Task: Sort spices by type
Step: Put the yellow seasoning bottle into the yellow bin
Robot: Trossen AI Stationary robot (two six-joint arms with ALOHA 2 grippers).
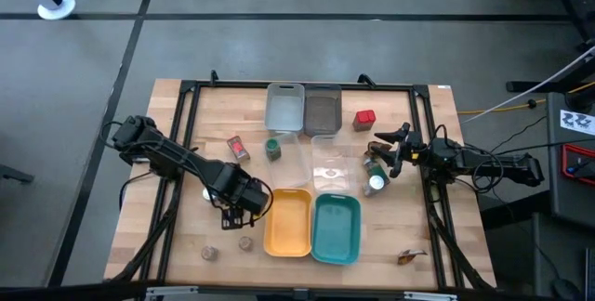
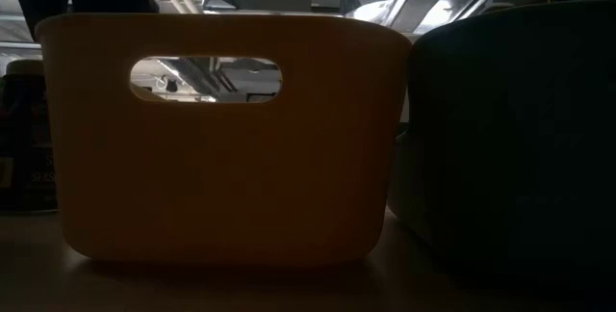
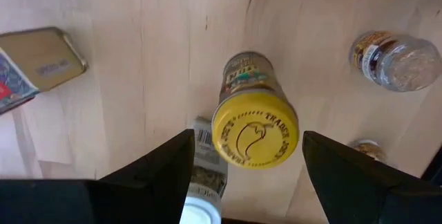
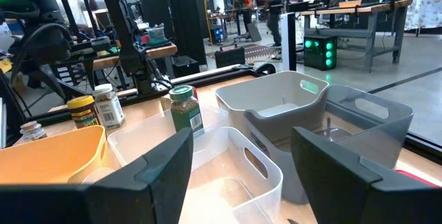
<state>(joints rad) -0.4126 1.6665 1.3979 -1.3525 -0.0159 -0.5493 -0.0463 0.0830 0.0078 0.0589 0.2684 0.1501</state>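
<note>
Wooden table [image 1: 186, 124] held empty trays; spices lay scattered, sorting barely begun. Left gripper [image 3: 245, 156] hung open over a yellow jar [image 3: 254, 128]; right gripper [image 1: 395, 149] open, holding nothing

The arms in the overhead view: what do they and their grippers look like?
Both are dark, nearly black jointed arms with black cables looped along them. The left gripper and right gripper each end in two flat, dark, wedge-shaped fingers. A small marking is visible on each gripper.
</note>
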